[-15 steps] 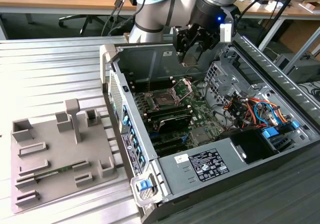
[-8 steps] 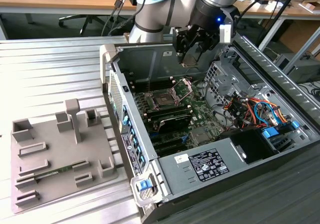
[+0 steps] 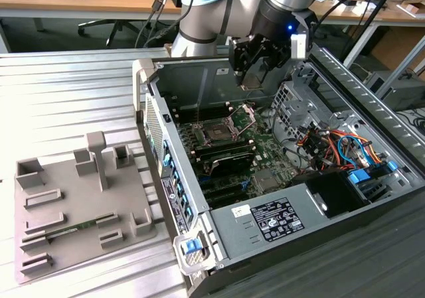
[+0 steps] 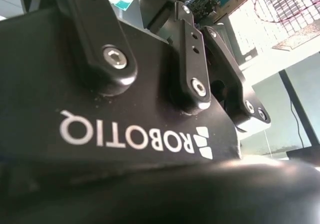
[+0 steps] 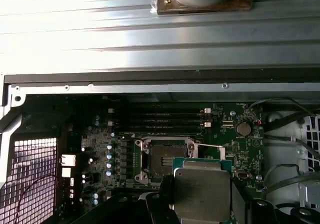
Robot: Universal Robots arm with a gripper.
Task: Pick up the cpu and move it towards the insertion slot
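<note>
Above the ribbed metal table (image 3: 66, 92), pincer (image 3: 254, 79) gripping cpu (image 5: 202, 190)

Robot arm (image 3: 219, 9): silver-grey tubular links with a pale blue joint cap and a black wrist section bearing a small blue light; black cables trail beside the joint cap. Gripper (image 3: 255, 69): black, with jointed linkage fingers (image 4: 192, 59) pinned by silver hex-socket screws; white lettering and a white emblem mark the gripper's body below those screws in the second wrist view.
</note>
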